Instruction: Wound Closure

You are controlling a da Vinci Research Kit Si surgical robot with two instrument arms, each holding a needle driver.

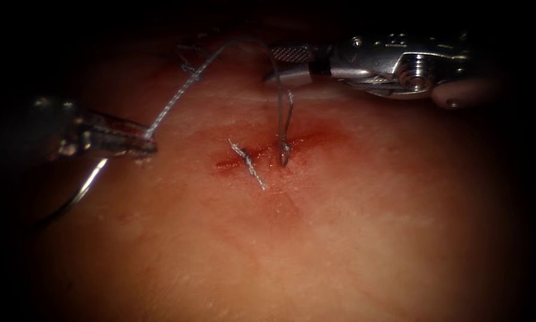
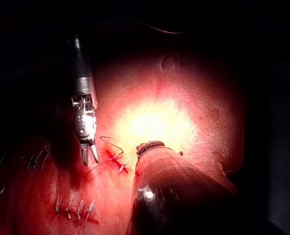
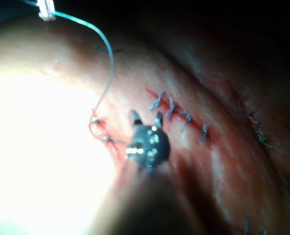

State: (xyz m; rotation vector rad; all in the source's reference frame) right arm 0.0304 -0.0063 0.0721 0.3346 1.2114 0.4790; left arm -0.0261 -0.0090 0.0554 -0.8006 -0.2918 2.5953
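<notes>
The tissue [image 1: 339,238] is crossed by a red cut [image 1: 268,152]. Above it, the right tool [image 1: 279,62] is held with its jaws open, empty. The thread [image 1: 178,98] and the needle [image 1: 86,188] are clamped by the left tool [image 1: 142,142], left of the cut.

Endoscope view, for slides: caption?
Left hand holds needle off tissue, left of cut; thread enters cut; right hand open, empty.

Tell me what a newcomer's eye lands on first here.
Likely the red-stained cut mid-tissue, with a short cut end of thread across it. Thread rises from the cut, arcs by the right tool and runs to the left tool, shut on it. The curved needle hangs below that tool, clear of tissue.
</notes>
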